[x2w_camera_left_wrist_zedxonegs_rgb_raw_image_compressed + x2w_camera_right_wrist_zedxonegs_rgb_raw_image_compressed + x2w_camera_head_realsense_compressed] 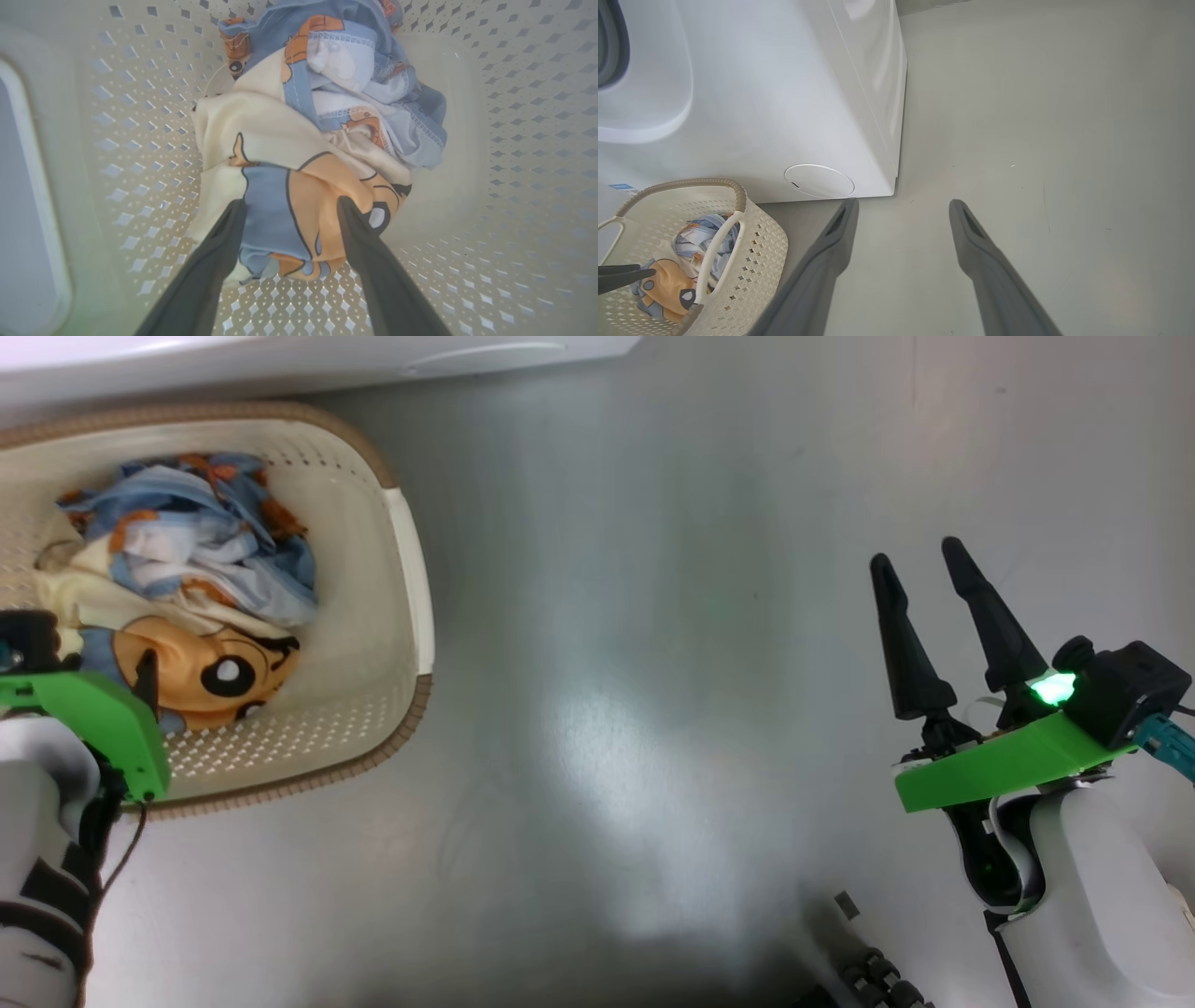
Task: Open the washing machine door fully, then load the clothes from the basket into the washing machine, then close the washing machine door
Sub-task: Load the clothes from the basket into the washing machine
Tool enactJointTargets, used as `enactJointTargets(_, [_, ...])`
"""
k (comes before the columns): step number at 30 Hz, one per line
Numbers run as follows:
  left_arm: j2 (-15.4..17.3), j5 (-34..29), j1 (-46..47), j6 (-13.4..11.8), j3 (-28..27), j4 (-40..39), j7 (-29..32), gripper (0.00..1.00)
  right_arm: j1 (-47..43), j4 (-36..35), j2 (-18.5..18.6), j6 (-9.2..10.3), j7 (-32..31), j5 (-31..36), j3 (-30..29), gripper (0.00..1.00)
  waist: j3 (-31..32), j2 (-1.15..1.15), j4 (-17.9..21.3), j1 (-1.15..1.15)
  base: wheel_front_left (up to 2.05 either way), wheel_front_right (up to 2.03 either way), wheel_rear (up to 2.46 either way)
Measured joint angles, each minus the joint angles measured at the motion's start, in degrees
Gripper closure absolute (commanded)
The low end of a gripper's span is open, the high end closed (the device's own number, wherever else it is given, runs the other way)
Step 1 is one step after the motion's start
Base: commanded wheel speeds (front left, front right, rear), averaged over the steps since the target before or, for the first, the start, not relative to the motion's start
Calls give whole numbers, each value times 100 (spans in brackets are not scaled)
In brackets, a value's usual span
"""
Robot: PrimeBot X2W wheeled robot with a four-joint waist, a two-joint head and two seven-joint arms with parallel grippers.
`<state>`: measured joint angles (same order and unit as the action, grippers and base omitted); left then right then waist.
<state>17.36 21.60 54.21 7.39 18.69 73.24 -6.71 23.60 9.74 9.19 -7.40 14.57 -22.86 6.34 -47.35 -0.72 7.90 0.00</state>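
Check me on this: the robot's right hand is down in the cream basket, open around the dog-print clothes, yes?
Not quite: it is the left hand that is down in the cream basket, open around the dog-print clothes, as the left wrist view shows. The right hand hangs open over the floor.
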Motion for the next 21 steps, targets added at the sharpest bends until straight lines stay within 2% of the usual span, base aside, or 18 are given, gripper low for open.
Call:
enactJointTargets(6, [111, 0, 145, -9, 59, 41, 168, 0, 27, -65, 20, 0, 0, 1, 87, 0, -187, 0, 55, 0, 0, 0, 0])
enactJointTargets(13, [92, 0, 152, -57, 140, 57, 210, 0, 26, -94, 44, 0, 0, 2, 131, 0, -230, 0, 71, 0, 0, 0, 0])
enactJointTargets(14, [92, 0, 152, -57, 156, 60, 218, 7, 26, -100, 45, 0, 0, 4, 143, 0, -226, 0, 73, 0, 0, 0, 0])
enactJointTargets(16, [92, 0, 152, -57, 176, 63, 225, 61, 26, -110, 45, 0, 0, 10, 168, 0, -214, 0, 79, 0, 0, 0, 0])
enactJointTargets(17, [92, 0, 152, -57, 189, 64, 225, 80, 26, -112, 45, 0, 0, 10, 177, 0, -207, 0, 83, 0, 0, 0, 0])
enactJointTargets(18, [92, 0, 152, -57, 199, 64, 226, 94, 26, -118, 45, 0, 0, 10, 185, 0, -200, 0, 87, 0, 0, 0, 0])
enactJointTargets(19, [92, 0, 152, -57, 202, 64, 232, 100, 26, -122, 46, 0, 0, 10, 191, 0, -193, 0, 91, 0, 0, 0, 0])
enactJointTargets(21, [91, 2, 152, -56, 214, 65, 247, 100, 26, -123, 47, 0, 0, 10, 194, 0, -176, 0, 94, 0, 0, 0, 0])
